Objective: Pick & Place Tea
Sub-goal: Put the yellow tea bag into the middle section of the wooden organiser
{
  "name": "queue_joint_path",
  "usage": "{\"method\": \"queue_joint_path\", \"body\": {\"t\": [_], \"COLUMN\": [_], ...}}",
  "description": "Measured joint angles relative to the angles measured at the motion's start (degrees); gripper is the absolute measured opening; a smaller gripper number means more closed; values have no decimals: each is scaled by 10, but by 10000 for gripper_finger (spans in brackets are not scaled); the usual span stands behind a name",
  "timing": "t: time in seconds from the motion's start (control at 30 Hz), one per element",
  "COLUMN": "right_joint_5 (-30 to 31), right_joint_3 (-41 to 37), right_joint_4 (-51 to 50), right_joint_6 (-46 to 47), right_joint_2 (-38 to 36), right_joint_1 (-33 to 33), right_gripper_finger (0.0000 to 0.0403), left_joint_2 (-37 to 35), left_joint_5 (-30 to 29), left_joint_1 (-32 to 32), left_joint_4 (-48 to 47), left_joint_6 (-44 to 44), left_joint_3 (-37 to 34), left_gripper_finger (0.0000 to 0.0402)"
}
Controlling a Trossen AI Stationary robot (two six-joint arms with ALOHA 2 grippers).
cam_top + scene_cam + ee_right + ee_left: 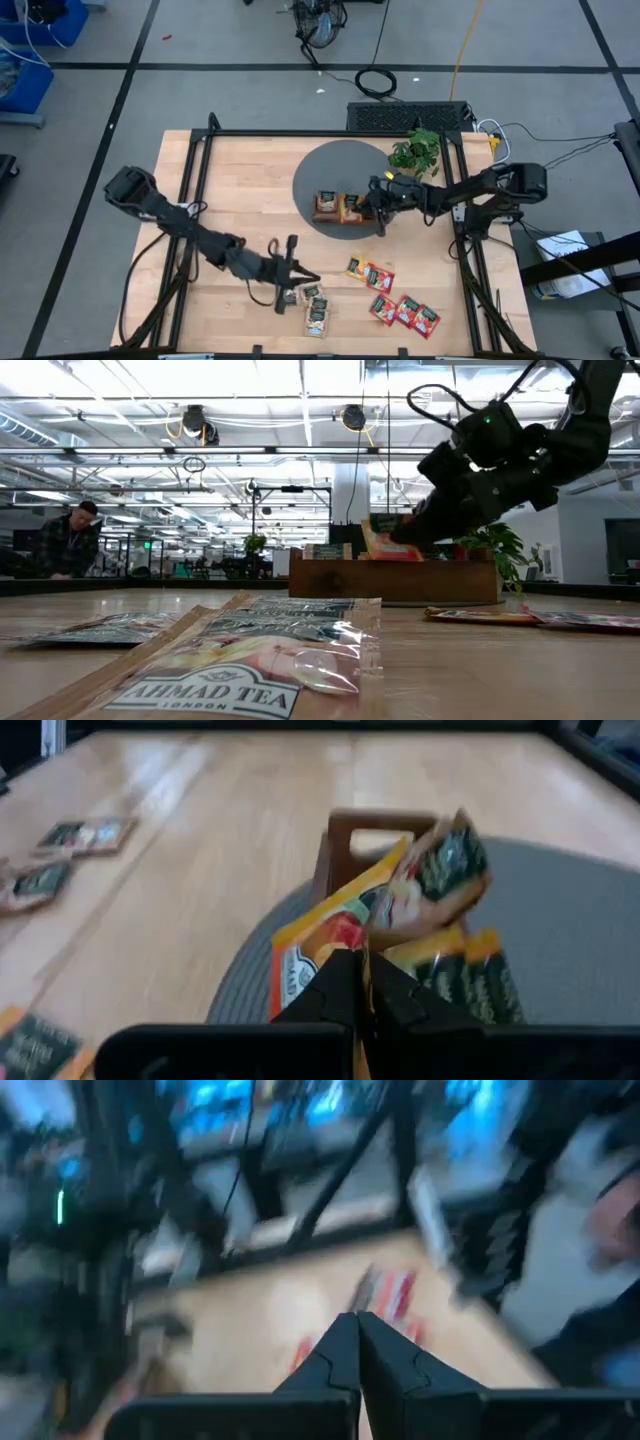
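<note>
A brown wooden tray (326,208) stands on a round grey mat (330,165) and holds orange tea sachets (470,982). My right gripper (362,955) reaches in from the table's right, just over the tray, shut on an orange sachet (400,905). More tea lies flat near the front edge: orange (368,270), red (405,312) and green-white sachets (316,308). My left gripper (358,1320) hovers beside the green-white ones, shut, with nothing showing between its fingers. My right gripper pinches the orange sachet between its two fingers at the sachet's lower edge (366,932). The fingers come nearly level from the table's right, slanting slightly down. The sachet stands up beyond the fingertips, tilted, over the tray (395,575). Whether it touches the tray I cannot tell.
A green potted plant (418,152) stands close behind my right arm at the mat's far right. A black frame (200,170) runs along the table's edges. One sachet (240,660) lies right before the low camera. A person (65,545) is far back in the room.
</note>
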Motion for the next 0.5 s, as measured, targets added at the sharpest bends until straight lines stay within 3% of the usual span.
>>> {"method": "queue_joint_path", "body": {"t": [0.5], "right_joint_5": [3], "right_joint_3": [0], "right_joint_4": [-4], "right_joint_6": [-23], "right_joint_2": [-3], "right_joint_1": [-30], "right_gripper_finger": [0], "left_joint_2": [-20], "left_joint_5": [18], "left_joint_1": [35], "left_joint_4": [-62], "left_joint_6": [-49], "left_joint_3": [0], "left_gripper_finger": [20]}}
